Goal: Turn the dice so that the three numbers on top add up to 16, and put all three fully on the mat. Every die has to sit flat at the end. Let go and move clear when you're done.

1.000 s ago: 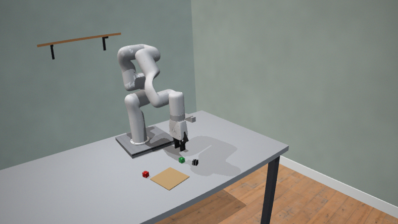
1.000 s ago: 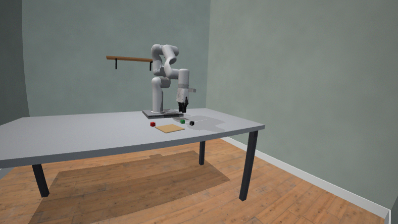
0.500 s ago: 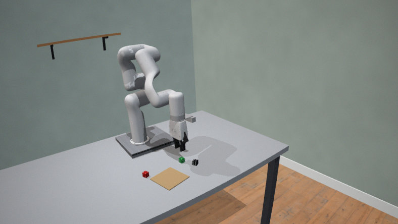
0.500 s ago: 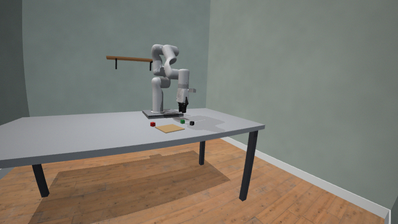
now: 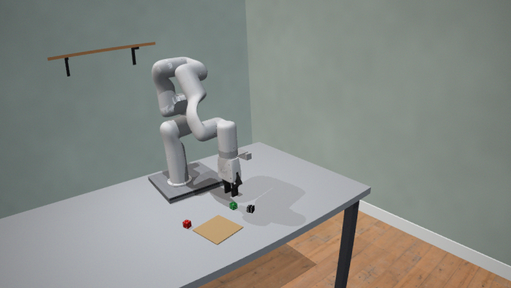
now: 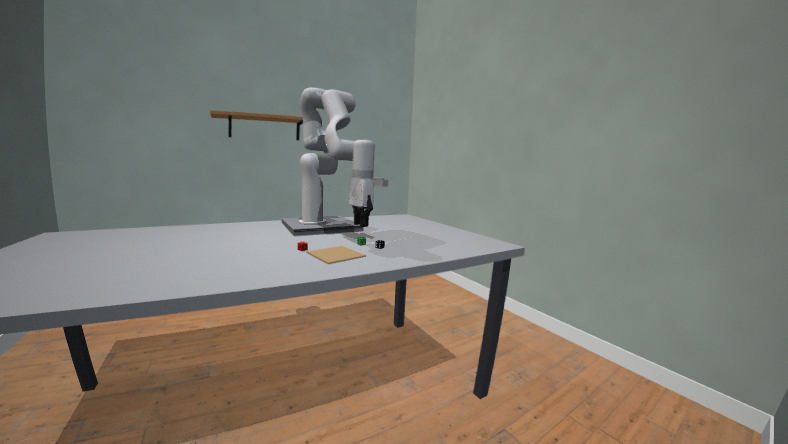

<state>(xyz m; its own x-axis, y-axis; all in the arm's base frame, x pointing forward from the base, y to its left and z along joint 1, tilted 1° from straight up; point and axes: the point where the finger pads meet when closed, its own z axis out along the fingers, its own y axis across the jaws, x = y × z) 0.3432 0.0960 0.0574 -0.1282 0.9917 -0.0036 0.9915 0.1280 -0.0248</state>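
A tan square mat [image 5: 217,229] lies on the grey table; it also shows in the exterior view [image 6: 335,254]. A red die [image 5: 186,224] [image 6: 302,246] sits on the table just left of the mat. A green die [image 5: 233,205] [image 6: 361,241] and a black die [image 5: 250,208] [image 6: 379,243] sit side by side on the table behind the mat's far right corner. None of the dice is on the mat. The top faces are too small to read. My gripper [image 5: 231,192] [image 6: 361,222] points straight down, a short way above and behind the green die. Its fingers are narrowed to a small gap with nothing between them.
The robot's base plate [image 5: 185,184] lies close behind the gripper. The table's right edge [image 5: 314,214] runs well beyond the black die. A wooden shelf [image 5: 101,50] hangs high on the back wall.
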